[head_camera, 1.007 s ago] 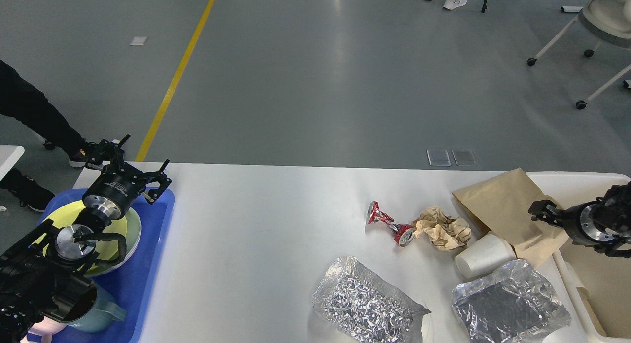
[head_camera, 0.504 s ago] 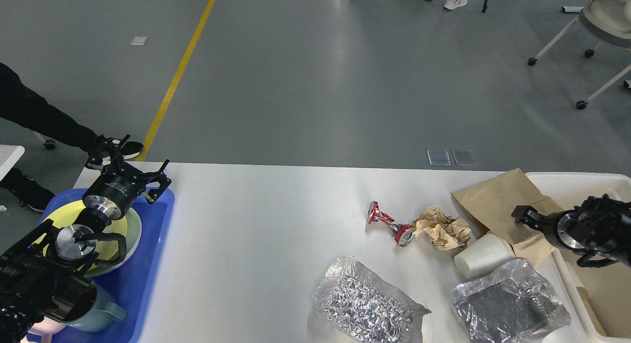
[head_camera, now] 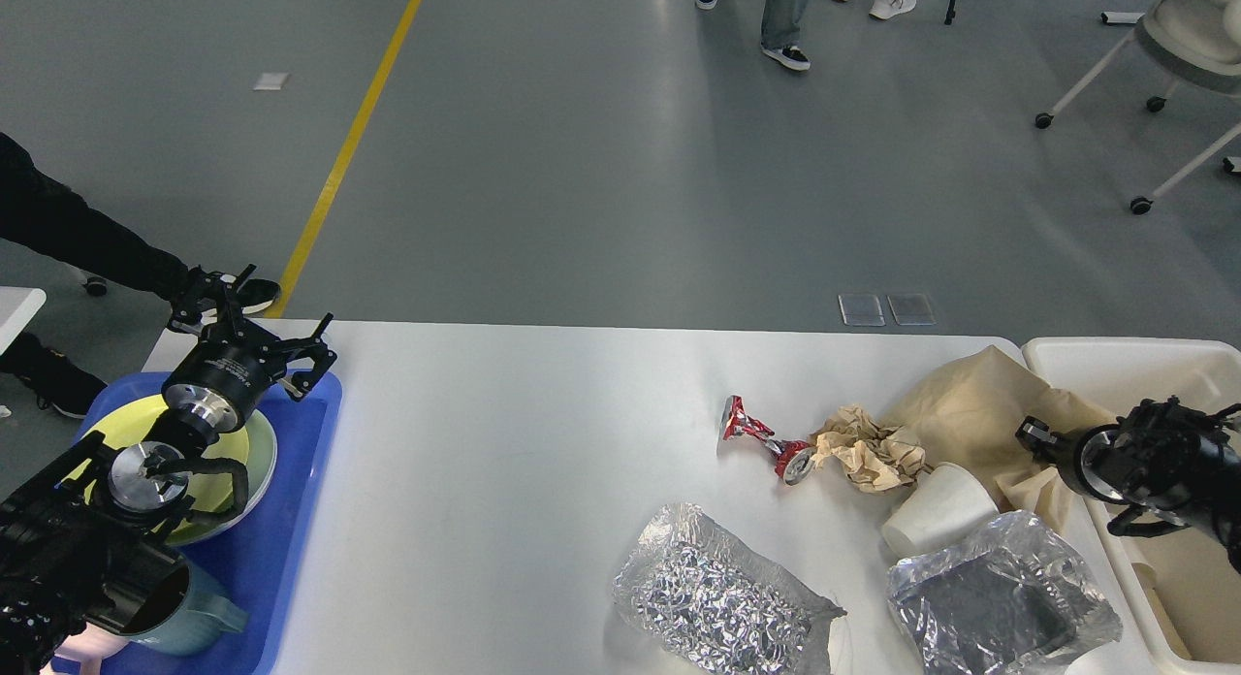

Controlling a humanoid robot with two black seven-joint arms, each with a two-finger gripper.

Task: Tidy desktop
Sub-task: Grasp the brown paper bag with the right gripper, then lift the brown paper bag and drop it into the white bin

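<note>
Left gripper [head_camera: 254, 318]: hovering over the blue tray [head_camera: 301, 462], fingers spreading wide, holding nothing.
Right gripper [head_camera: 1030, 433]: pressing into the brown paper bag [head_camera: 970, 418] on the desktop [head_camera: 504, 462]; finger spacing unclear.

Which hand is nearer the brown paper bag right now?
The right hand. It is at the brown paper bag's right edge, by the cream bin. The left hand is far across the desktop, above the blue tray.
</note>
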